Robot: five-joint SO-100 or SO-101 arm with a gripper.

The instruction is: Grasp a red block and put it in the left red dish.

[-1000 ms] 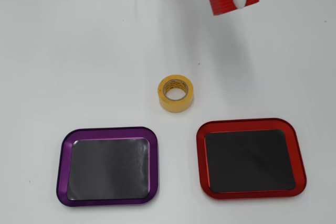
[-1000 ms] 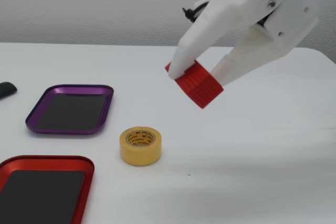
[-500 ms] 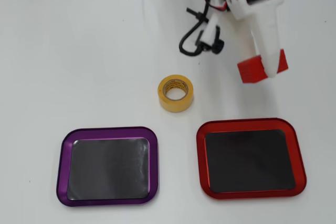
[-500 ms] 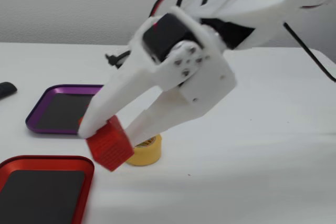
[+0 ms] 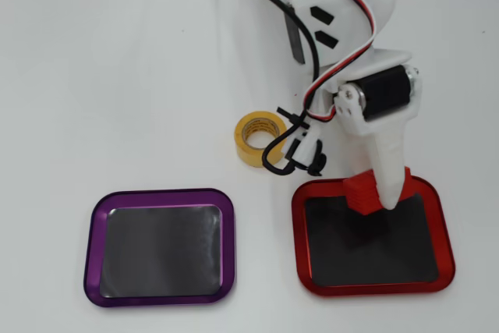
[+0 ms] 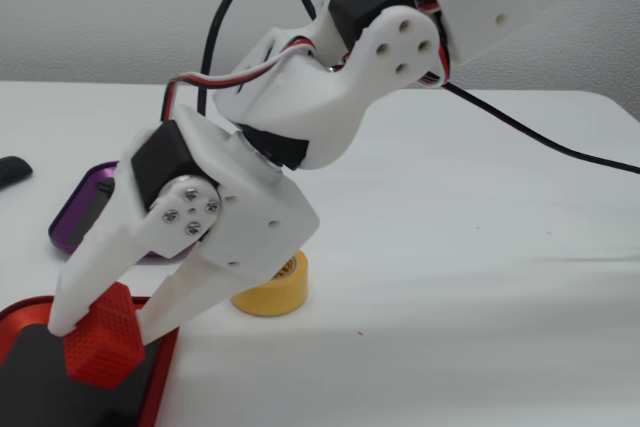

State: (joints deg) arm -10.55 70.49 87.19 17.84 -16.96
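My gripper is shut on the red block, a small bumpy brick. In the overhead view it hangs over the far edge of the red dish, which lies at the lower right there. The fixed view has the same dish at the bottom left, with the block between the two white fingers of the gripper low over its dark floor. Whether the block touches the floor I cannot tell. The arm hides much of the dish in the fixed view.
A purple tray lies left of the red dish in the overhead view, and shows partly behind the arm in the fixed view. A yellow tape roll stands near the arm's cables. A small black object sits at the fixed view's left edge.
The arm has swung forward and down with the red block, from above the table past the tape roll to over the red dish. The grip has stayed shut.
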